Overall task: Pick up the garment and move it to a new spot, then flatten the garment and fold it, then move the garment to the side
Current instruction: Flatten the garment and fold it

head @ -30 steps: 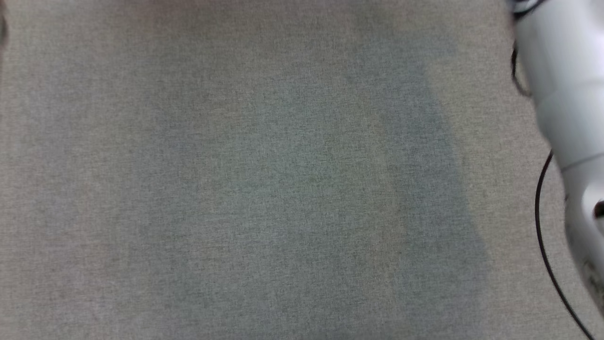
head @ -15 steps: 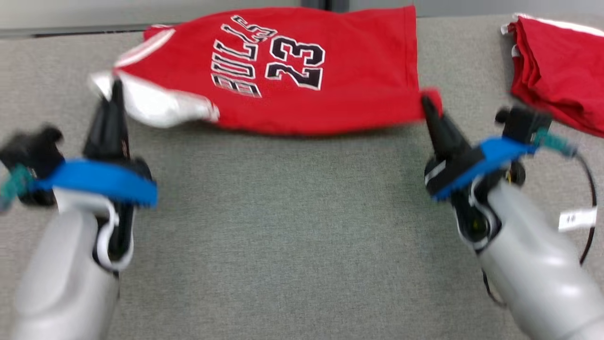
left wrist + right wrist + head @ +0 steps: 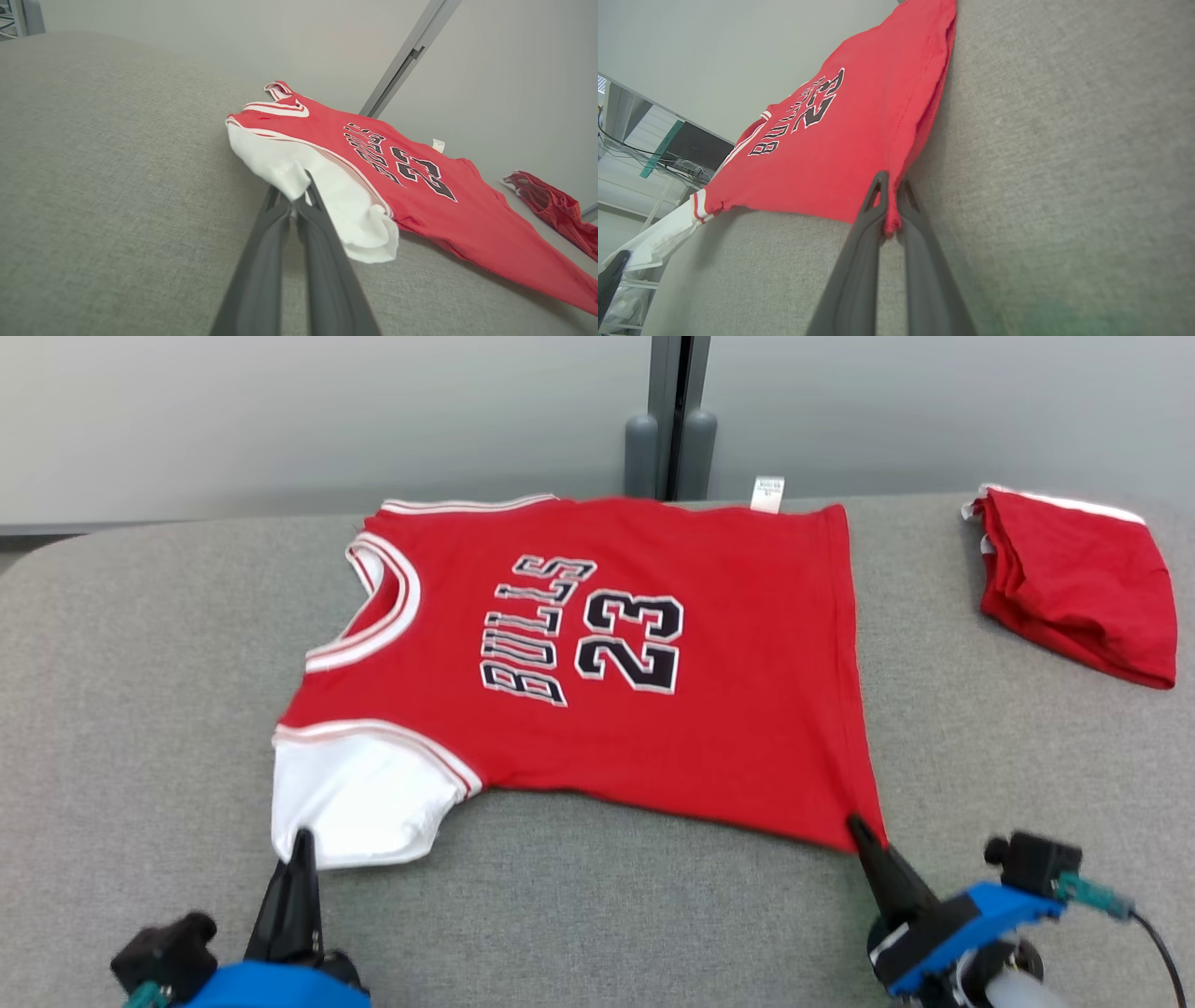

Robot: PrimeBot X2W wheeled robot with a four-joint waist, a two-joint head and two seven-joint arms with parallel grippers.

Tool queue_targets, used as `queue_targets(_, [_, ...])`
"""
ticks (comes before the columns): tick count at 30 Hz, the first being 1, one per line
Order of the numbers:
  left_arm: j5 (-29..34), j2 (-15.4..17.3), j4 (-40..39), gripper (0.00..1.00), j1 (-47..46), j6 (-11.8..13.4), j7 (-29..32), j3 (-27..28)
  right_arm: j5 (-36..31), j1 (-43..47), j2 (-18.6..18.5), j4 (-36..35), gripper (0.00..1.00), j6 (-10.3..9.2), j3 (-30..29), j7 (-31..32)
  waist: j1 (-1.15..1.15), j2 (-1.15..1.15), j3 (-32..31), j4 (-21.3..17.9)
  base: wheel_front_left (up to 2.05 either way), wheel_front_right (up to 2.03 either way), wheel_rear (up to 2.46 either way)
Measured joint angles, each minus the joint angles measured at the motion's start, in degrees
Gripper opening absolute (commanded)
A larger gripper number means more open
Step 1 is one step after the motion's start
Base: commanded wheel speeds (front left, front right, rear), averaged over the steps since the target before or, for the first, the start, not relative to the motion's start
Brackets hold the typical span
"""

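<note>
We see the left tool [image 3: 302, 842] pinching the garment [image 3: 709, 728] by its white sleeve at seven o'clock, the right tool [image 3: 855, 827] pinching its hem at five.

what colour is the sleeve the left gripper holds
White sleeve on red jersey; clearest in left wrist view.
</note>
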Motion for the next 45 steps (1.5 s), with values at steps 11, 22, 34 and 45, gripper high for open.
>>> queue_targets(11, [2.00, -1.15, -4.85, 0.00, 14.01, 1.04, 0.00, 2.80, -1.04, 15.67, -2.30, -5.81, 0.00, 0.01, -5.25, 0.64, 0.01, 0.00, -5.52, 0.55, 0.00, 0.00, 0.00])
queue_targets(22, [3.13, -0.54, -5.21, 0.00, 14.92, 0.35, 0.26, 0.57, -5.70, 21.11, -0.58, -12.01, 0.00, 0.01, -11.40, 6.42, 0.01, 0.02, -6.78, 0.14, 0.00, 0.00, 0.00])
queue_targets(34, [5.41, 5.47, -1.26, 0.00, 0.52, -1.36, 3.12, -1.87, -8.37, 15.64, 3.98, -14.03, 0.00, 0.00, -16.41, 13.43, 0.02, 0.03, -4.64, -2.54, 0.00, 0.00, 0.00])
queue_targets(45, [6.60, 7.92, 9.02, 0.00, -17.16, -2.00, 5.17, -6.69, -8.02, 5.88, 7.56, -10.66, 0.00, 0.00, -20.22, 15.93, 0.03, 0.03, 1.39, -4.84, 0.00, 0.00, 0.00])
